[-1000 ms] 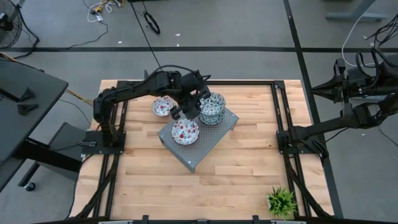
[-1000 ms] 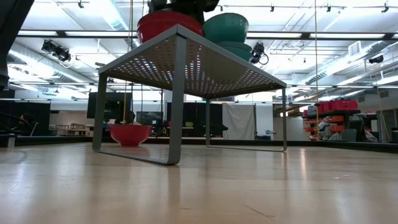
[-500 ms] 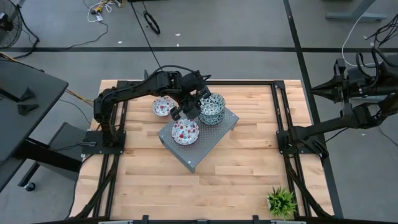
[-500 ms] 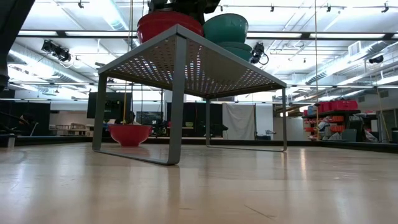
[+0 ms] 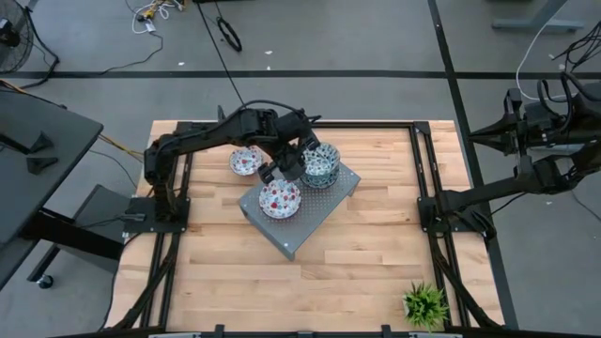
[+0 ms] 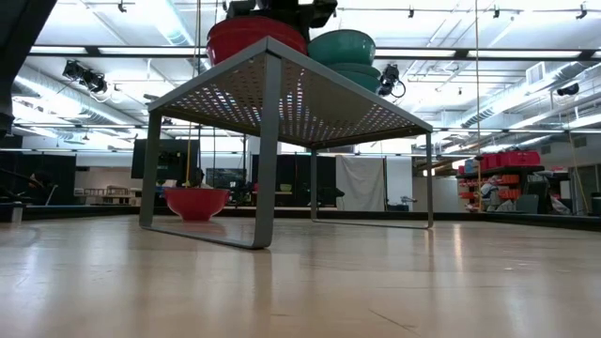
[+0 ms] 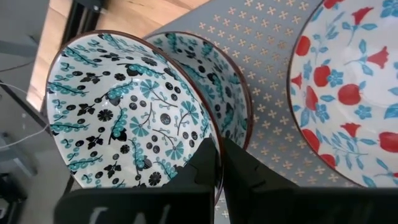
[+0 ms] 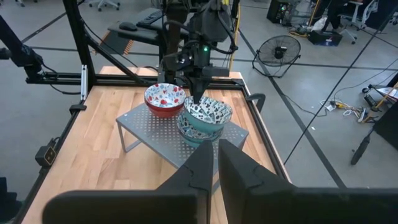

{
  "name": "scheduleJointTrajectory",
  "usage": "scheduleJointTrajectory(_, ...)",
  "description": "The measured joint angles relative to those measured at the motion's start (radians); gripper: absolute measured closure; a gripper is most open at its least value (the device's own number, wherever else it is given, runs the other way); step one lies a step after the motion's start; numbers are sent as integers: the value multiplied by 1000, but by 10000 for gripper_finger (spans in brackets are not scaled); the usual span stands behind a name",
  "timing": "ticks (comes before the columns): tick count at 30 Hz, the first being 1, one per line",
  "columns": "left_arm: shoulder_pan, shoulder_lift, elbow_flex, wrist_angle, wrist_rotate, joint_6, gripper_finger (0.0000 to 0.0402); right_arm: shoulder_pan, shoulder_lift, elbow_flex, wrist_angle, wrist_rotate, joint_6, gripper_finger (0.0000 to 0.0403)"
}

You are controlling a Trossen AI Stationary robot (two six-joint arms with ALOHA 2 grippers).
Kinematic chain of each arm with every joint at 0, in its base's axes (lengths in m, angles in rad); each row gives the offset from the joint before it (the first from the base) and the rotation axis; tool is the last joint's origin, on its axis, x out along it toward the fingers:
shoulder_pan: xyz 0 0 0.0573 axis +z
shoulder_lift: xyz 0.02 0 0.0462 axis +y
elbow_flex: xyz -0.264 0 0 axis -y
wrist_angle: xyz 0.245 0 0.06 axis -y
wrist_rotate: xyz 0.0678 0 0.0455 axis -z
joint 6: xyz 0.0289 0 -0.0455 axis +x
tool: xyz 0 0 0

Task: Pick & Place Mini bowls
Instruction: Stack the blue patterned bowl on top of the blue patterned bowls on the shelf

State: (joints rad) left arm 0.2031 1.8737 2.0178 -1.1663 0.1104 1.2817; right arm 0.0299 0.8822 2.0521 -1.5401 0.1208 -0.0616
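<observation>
L tool [image 5: 299, 161] clenched on the near rim of the top teal bowl [image 5: 320, 158], which sits tilted on the teal stack [image 5: 318, 175] at the far-right corner of the grey perforated stand [image 5: 296, 230]. In the L wrist view the fingers [image 7: 205, 163] pinch the rim, one inside, one outside. Red bowl [image 5: 280, 197] sits on the stand just beside the stack, near the stand's left edge. Another red bowl [image 5: 247, 161] rests on the bench [image 5: 357, 272] beside the stand, under the L arm. Front-right part of the stand top is bare. R tool [image 8: 216, 163] closed, empty, parked off the bench's right edge, well apart. Plant [image 5: 424, 304] at the bench's near-right corner.
</observation>
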Motion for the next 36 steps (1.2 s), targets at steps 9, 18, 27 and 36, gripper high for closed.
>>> scheduleJointTrajectory(9,0,11,0,-1,0,-8,391,0,0,0,0,0,0,376)
scheduleJointTrajectory(18,-2,18,0,-1,0,-14,389,0,0,0,0,0,0,376)
scheduleJointTrajectory(27,-2,18,0,1,-1,-13,372,0,0,0,0,0,0,376)
scheduleJointTrajectory(36,-5,18,0,0,-1,-14,382,0,0,0,0,0,0,376)
